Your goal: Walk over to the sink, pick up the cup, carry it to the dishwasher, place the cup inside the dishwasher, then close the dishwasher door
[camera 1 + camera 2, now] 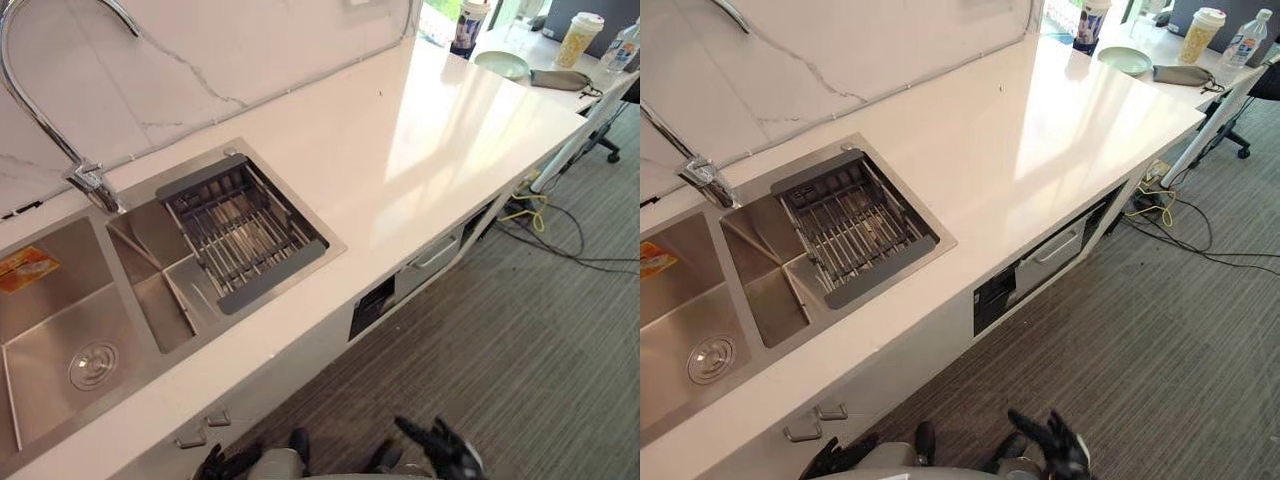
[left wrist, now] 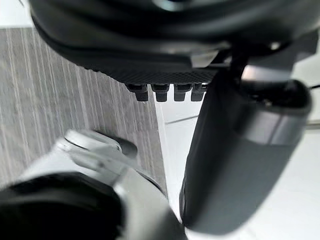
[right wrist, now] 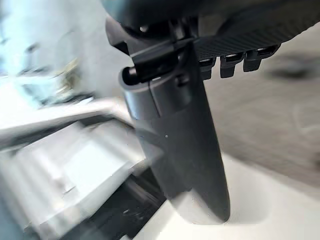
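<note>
SS 2-basin sink (image 1: 50, 320), sunk in wht counter (image 1: 400, 150)

The head camera's two eyes look steeply down, sharing the long white stone counter (image 1: 420, 150) and steel double sink (image 1: 60, 320) at left; wrist cameras peer closely along the dark left hand (image 2: 235, 165) and right hand (image 3: 185, 140).

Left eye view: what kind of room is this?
Probably an office kitchenette: a steel sink with a tap sits in a long white counter, with grey carpet below and an office chair at the far end.
</note>
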Robot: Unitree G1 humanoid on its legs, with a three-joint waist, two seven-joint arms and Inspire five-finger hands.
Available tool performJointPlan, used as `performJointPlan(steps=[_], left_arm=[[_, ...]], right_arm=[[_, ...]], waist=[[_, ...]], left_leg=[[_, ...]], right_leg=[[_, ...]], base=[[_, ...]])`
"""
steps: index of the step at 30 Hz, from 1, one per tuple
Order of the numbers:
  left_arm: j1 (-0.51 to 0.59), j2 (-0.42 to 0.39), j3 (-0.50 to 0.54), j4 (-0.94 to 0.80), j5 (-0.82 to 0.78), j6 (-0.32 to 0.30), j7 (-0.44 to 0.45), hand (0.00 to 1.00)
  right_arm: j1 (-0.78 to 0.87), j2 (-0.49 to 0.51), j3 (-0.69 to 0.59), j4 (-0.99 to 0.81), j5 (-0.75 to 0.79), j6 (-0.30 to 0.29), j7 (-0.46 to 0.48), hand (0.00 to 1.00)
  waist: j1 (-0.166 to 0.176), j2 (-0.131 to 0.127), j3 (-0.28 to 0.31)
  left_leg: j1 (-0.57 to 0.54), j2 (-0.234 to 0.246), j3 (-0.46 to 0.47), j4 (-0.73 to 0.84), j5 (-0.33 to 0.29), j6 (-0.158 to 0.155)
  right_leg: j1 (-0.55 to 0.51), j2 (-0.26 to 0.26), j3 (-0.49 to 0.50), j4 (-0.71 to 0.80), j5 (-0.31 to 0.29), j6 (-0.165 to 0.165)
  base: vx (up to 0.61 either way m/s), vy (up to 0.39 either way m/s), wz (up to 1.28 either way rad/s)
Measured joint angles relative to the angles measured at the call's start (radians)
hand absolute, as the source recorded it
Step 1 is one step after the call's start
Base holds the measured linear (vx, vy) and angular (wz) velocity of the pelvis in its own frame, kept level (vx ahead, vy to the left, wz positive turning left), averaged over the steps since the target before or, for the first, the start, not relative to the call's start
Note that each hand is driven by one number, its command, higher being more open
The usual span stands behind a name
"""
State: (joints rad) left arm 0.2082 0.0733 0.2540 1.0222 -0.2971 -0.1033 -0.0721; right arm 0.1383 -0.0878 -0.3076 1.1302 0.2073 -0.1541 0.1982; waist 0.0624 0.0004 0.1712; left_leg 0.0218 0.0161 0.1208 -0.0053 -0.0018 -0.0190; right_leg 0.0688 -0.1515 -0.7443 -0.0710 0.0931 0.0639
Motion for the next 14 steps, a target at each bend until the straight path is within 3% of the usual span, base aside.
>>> performJointPlan(steps=[3,4,5,6,7,8,11,13,14], left_arm=[[-0.018,0.004,-0.007,0.001,0.001,0.021,-0.008,1.0],[-0.018,0.004,-0.007,0.006,0.001,0.035,-0.018,1.0],[-0.018,0.008,-0.009,0.009,0.001,0.041,-0.023,1.0],[-0.018,0.02,-0.024,0.009,0.001,0.047,-0.028,1.0],[-0.018,0.044,-0.051,0.009,0.005,0.054,-0.034,1.0],[-0.017,0.061,-0.073,0.01,0.022,0.058,-0.015,1.0],[-0.029,0.061,-0.075,0.016,0.025,0.08,0.024,1.0],[-0.032,0.06,-0.066,0.016,0.028,0.091,0.033,1.0],[-0.031,0.063,-0.052,0.015,0.044,0.091,0.035,1.0]], right_arm=[[0.013,-0.017,0.003,-0.004,-0.088,0.019,0.026,1.0],[0.017,-0.029,0.002,-0.016,-0.083,0.033,0.026,1.0],[0.018,-0.036,0.002,-0.027,-0.082,0.036,0.026,1.0],[0.017,-0.036,0.003,-0.041,-0.082,0.038,0.028,1.0],[0.006,-0.034,0.002,-0.045,-0.082,0.03,0.032,1.0],[-0.003,-0.016,0.004,-0.052,-0.083,0.017,0.042,1.0],[-0.013,0.019,0.032,-0.052,-0.08,-0.001,0.062,1.0],[-0.024,0.025,0.043,-0.053,-0.084,-0.02,0.063,1.0],[-0.026,0.046,0.044,-0.053,-0.093,-0.032,0.051,1.0]], waist=[[-0.003,-0.006,-0.002],[-0.005,-0.008,-0.01],[-0.005,-0.009,-0.015],[-0.007,-0.015,-0.015],[-0.014,-0.032,-0.007],[-0.034,-0.042,-0.012],[-0.056,-0.041,-0.012],[-0.057,-0.047,-0.018],[-0.057,-0.072,-0.031]], left_leg=[[0.03,-0.018,-0.042,-0.008,-0.021,0.022],[0.041,-0.023,-0.062,-0.011,-0.024,0.026],[0.044,-0.026,-0.072,-0.009,-0.026,0.03],[0.055,-0.035,-0.09,-0.008,-0.028,0.043],[0.076,-0.047,-0.12,-0.008,-0.026,0.058],[0.083,-0.041,-0.176,0.001,-0.028,0.067],[0.083,-0.028,-0.276,0.006,-0.027,0.065],[0.076,-0.043,-0.318,0.007,-0.031,0.055],[0.066,-0.069,-0.342,0.018,-0.038,0.036]], right_leg=[[-0.006,-0.078,-0.026,0.179,-0.077,0.032],[-0.038,-0.123,-0.006,0.316,-0.108,0.018],[-0.065,-0.151,0.02,0.398,-0.122,-0.016],[-0.106,-0.19,0.093,0.521,-0.124,-0.045],[-0.163,-0.214,0.232,0.656,-0.11,-0.069],[-0.196,-0.155,0.381,0.691,-0.177,-0.028],[-0.196,-0.025,0.5,0.542,-0.242,-0.029],[-0.192,0.015,0.579,0.376,-0.227,-0.022],[-0.19,0.023,0.638,0.29,-0.136,-0.019]], base=[[0.04,0.115,0.41],[0.05,0.115,0.54],[0.07,0.157,0.46],[0.07,0.134,0.52],[0.1,0.088,0.95],[0.1,0.0,1.04],[0.11,-0.089,1.1],[0.13,-0.16,0.82],[0.11,-0.151,0.61]])
